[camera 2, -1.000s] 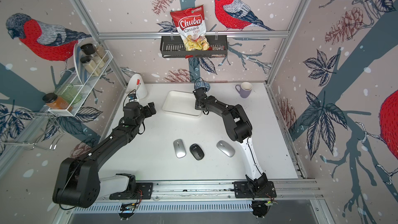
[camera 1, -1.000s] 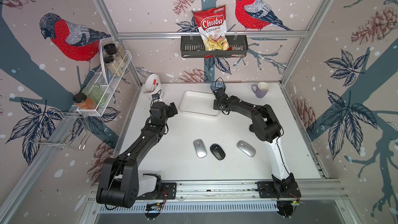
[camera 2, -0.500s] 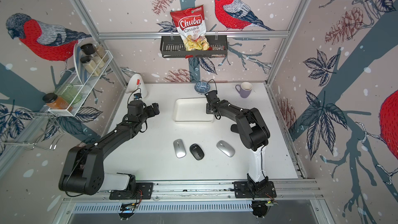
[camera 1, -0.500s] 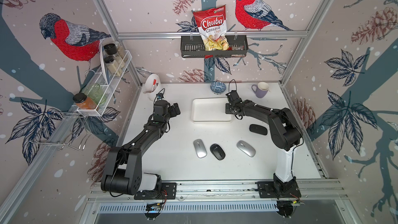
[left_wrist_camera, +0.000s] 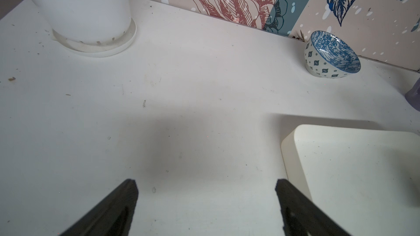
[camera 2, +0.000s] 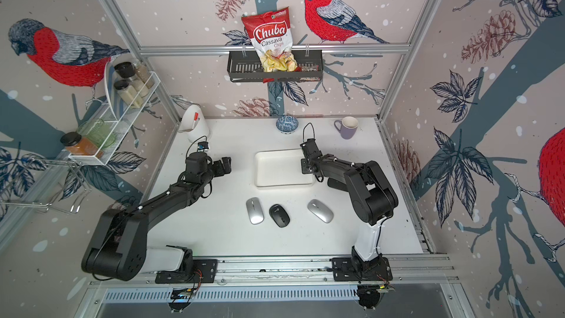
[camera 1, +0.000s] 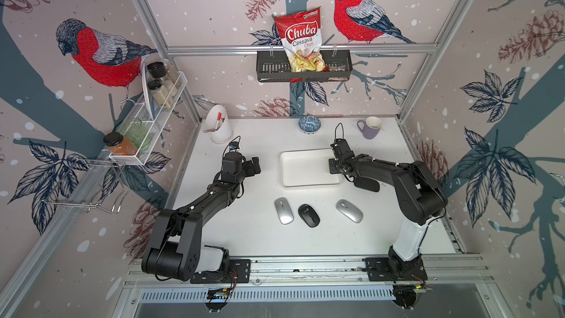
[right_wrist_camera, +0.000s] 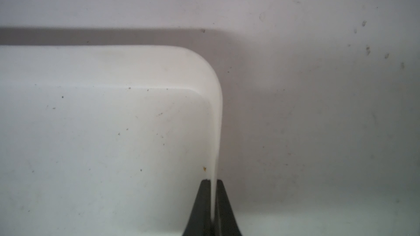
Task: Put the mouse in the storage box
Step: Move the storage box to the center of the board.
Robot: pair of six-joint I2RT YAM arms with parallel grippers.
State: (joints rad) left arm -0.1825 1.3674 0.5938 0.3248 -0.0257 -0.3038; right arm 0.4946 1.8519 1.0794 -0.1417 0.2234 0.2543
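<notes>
The right gripper (right_wrist_camera: pixel 212 181) is clenched on the thin side rim of the storage box (camera 1: pixel 308 168), mid-frame in both top views; let go gently so it stays flat. The left gripper (left_wrist_camera: pixel 205 183) hangs released over bare table. Lower centre lie three mice (camera 1: pixel 308 215); a fourth black mouse (camera 1: pixel 367 184) sits partly hidden under the right arm. Behind stand bowl (camera 1: pixel 309 124) and mug (camera 1: pixel 370 128).

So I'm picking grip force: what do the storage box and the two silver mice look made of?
The storage box looks like matte white plastic: thin, slightly translucent rim, pinched by the right gripper. The left silver mouse and the right silver mouse show a satin metallic sheen, probably painted plastic; metal can't be ruled out.
</notes>
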